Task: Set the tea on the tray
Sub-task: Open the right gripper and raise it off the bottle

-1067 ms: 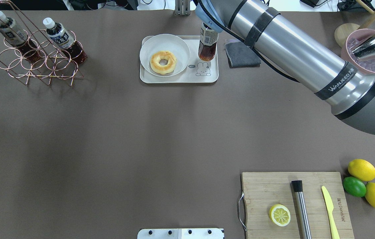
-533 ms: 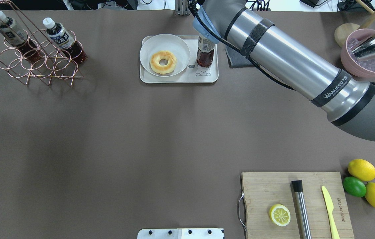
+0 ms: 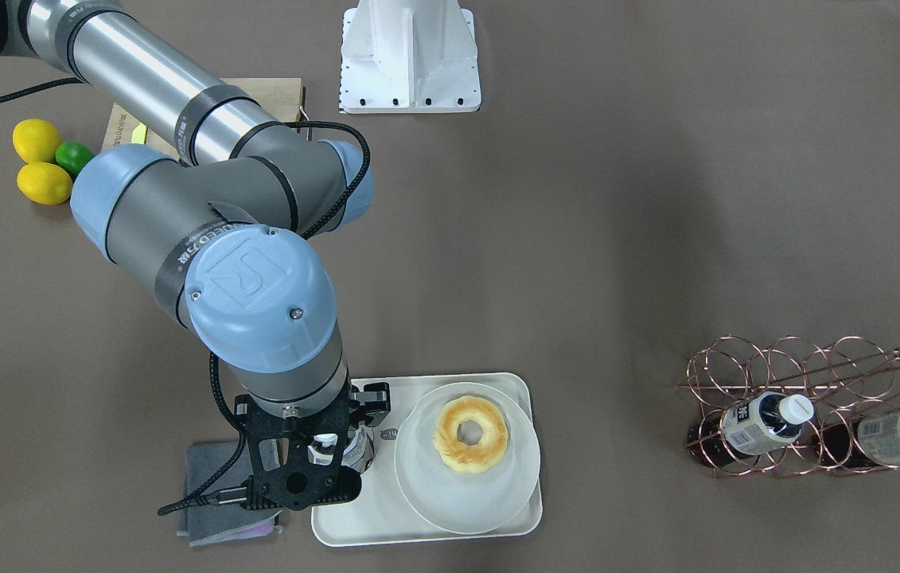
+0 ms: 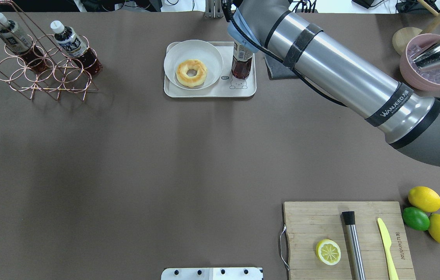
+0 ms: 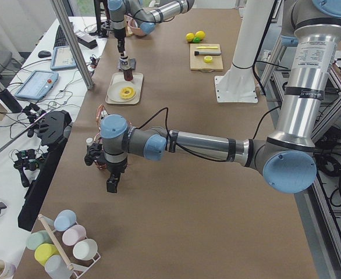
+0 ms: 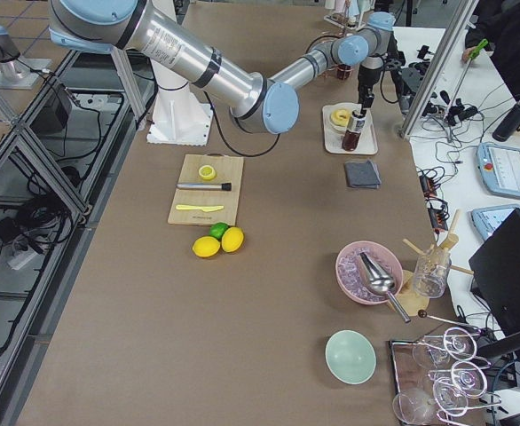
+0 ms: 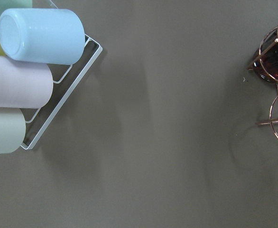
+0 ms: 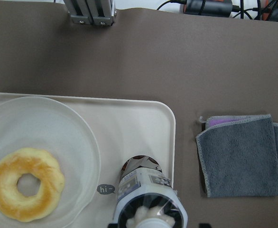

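The tea (image 4: 241, 64), a small clear bottle of dark reddish-brown drink with a white cap, stands upright on the right part of the cream tray (image 4: 208, 93), just behind the line-drawn bear. In the right wrist view the tea (image 8: 141, 183) is right below the camera, on the tray (image 8: 143, 114). My right gripper (image 3: 338, 451) is straight above it, opening around the bottle's top. My left gripper (image 5: 111, 185) hangs over the table by the copper rack; it is open.
A pale plate (image 4: 173, 54) with a doughnut (image 4: 191, 72) fills the tray's left part. A grey cloth (image 8: 238, 154) lies right of the tray. A copper rack (image 4: 44, 74) holds two similar bottles. A cutting board (image 4: 313, 221) and a pink ice bowl (image 4: 433, 77) are on the right.
My right gripper lowered the tea from a tilted hold above the tray until it stands upright on it. In the last half second it only shifted slightly.
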Controlling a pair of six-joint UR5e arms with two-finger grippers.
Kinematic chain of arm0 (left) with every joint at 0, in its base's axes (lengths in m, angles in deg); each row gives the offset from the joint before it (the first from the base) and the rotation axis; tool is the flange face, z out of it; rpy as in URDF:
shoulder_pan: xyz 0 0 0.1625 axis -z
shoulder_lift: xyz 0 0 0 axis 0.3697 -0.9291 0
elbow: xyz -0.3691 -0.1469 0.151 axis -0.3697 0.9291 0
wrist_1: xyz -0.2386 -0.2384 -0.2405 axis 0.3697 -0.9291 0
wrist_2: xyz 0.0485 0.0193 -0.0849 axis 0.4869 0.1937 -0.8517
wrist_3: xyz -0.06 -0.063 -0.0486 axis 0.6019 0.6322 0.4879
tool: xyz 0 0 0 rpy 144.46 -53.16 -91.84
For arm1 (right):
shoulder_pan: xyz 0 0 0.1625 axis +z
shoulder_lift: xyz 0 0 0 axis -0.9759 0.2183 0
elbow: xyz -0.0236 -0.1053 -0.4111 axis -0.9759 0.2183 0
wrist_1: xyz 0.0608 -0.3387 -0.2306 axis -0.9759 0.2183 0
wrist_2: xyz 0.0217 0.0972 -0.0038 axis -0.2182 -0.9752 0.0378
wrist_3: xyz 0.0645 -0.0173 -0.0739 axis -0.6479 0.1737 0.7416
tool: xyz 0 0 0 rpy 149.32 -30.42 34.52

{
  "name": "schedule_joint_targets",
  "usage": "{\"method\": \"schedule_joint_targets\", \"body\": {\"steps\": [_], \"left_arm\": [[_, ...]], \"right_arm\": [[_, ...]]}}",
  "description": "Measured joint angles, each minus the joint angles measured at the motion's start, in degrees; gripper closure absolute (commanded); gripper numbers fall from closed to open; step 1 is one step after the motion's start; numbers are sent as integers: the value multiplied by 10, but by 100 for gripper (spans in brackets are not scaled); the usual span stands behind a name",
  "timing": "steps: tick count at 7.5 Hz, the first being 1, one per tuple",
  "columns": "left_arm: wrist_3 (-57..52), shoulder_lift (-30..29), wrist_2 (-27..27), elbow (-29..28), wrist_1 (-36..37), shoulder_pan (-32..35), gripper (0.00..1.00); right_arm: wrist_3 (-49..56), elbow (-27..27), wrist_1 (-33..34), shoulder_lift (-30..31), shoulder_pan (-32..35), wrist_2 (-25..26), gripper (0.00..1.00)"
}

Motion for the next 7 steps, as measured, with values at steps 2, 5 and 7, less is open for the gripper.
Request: {"method": "schedule_joint_targets", "body": {"steps": [2,5,7], "left_arm": [[0,-2,0,0,0,0,2],[0,-3,0,2,1,1,2],[-1,-3,-3,5,1,1,2]], "right_arm": [[-3,-23,10,1,9,-6,0],[-1,-175,154,30,21,-29,0],[11,-305,241,95,26,-31,0]]}}
